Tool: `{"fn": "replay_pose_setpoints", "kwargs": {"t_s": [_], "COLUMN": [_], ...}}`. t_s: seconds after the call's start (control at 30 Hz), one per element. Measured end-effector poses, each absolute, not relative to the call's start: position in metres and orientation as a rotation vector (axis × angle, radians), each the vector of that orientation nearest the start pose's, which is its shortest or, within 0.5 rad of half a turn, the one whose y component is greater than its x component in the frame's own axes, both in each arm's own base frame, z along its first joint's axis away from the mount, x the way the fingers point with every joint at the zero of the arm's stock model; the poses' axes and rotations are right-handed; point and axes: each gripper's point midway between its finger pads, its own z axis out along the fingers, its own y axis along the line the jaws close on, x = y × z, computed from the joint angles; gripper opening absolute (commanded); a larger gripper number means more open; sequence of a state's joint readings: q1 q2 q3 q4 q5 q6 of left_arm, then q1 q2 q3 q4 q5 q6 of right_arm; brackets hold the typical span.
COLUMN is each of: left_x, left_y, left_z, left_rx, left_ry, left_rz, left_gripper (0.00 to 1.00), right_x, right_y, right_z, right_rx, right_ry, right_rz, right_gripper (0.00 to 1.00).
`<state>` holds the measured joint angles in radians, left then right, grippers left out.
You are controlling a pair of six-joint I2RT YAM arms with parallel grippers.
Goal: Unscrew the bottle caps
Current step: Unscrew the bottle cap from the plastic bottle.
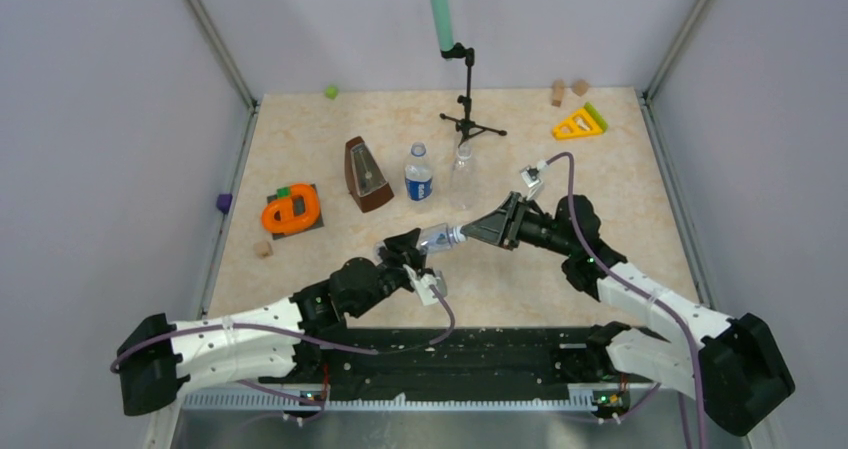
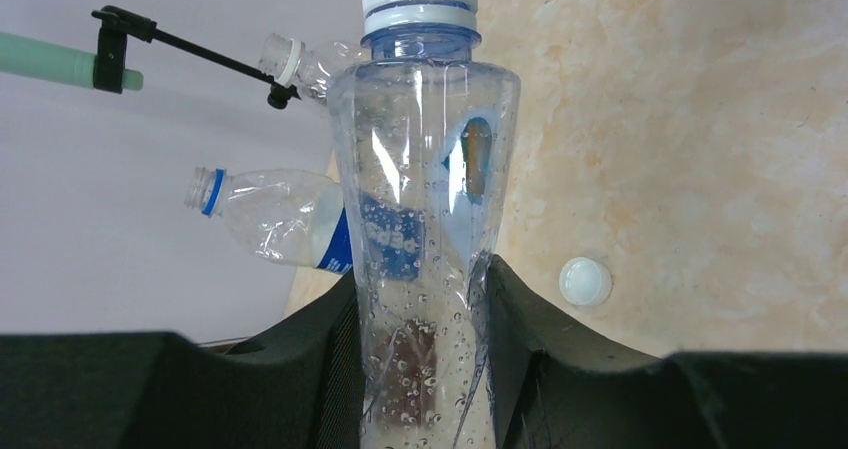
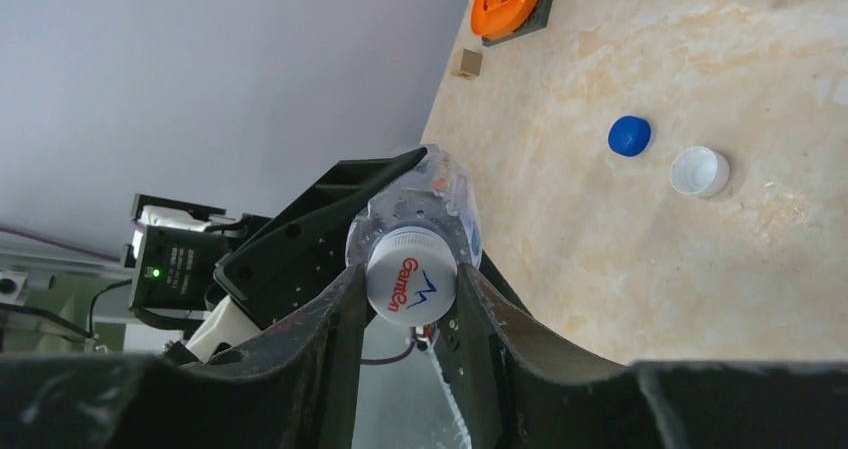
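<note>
Pinching the white cap (image 3: 410,289) with the right gripper (image 1: 472,232), at 3 o'clock from the left gripper (image 1: 415,246) clamping the bluish bottle (image 1: 437,237) aloft over the table (image 1: 600,219), long axis running 9-to-3.

My black fingers (image 3: 320,369) meet a white cap (image 3: 410,287) lettered red and blue. A dark blue cap (image 3: 629,135) dots the beige, marbled table (image 3: 600,269).

A bottle (image 1: 418,174) stands between the metronome (image 1: 366,174) on its left and another bottle (image 1: 462,176).
</note>
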<state>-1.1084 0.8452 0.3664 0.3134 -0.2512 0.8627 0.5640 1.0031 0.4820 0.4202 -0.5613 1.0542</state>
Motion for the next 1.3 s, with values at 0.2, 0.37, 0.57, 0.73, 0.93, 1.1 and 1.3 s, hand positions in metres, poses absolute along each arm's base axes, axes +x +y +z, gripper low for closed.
{"fn": "replay_pose_setpoints", "kwargs": {"t_s": [0.2,0.37,0.57,0.73,0.93,1.1,1.3], "left_x": [0.209,0.21,0.21,0.208,0.205,0.2,0.187], "left_y": [-0.253,-0.256,-0.255,-0.252,-0.244,-0.243,-0.25], "left_z": [0.184,0.186,0.185,0.185,0.183,0.177,0.171], "left_rx": [1.332,1.321,1.323,1.32,1.303,1.281,1.265], "left_ry": [1.11,1.101,1.102,1.107,1.128,1.179,1.238], "left_rz": [0.034,0.03,0.031,0.028,0.017,-0.043,-0.196], "left_gripper": [0.0,0.0,0.0,0.0,0.0,0.0,0.0], "right_x": [0.205,0.201,0.202,0.205,0.204,0.2,0.19], "right_y": [0.279,0.28,0.282,0.285,0.293,0.297,0.293], "right_z": [0.216,0.213,0.216,0.216,0.214,0.212,0.211], "right_rx": [-0.038,-0.081,-0.099,-0.087,-0.12,-0.258,-0.417], "right_ry": [1.988,2.0,1.989,1.983,1.996,1.984,1.93], "right_rz": [1.608,1.61,1.617,1.63,1.674,1.646,1.565], "right_gripper": [0.44,0.41,0.44,0.28,0.11,0.07,0.07]}}
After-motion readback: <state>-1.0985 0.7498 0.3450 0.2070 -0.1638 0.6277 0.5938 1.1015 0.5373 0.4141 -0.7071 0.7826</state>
